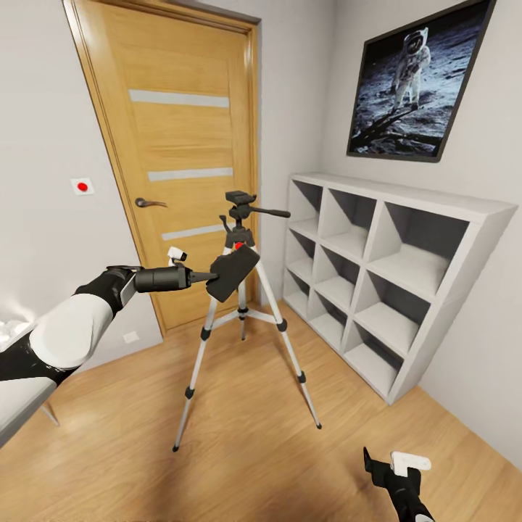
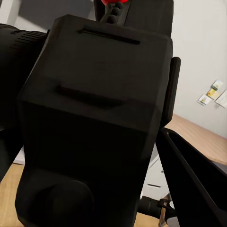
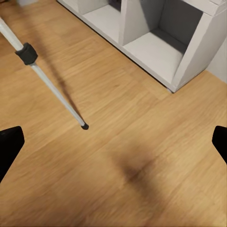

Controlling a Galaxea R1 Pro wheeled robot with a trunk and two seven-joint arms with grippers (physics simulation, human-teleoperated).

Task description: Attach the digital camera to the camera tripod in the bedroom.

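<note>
Right gripper (image 3: 113, 142) spread above floor; left gripper (image 1: 210, 276) pinches digital camera (image 1: 233, 271).

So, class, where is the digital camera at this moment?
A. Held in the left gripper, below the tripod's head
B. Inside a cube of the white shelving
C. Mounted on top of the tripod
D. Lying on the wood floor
A: the left gripper holds the digital camera beside the camera tripod, below its head.

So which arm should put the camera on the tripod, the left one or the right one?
Probably the left. Its pincer already holds the digital camera, right beside the camera tripod, a little below its black head. The right pincer hangs low near the floor, open and empty.
</note>
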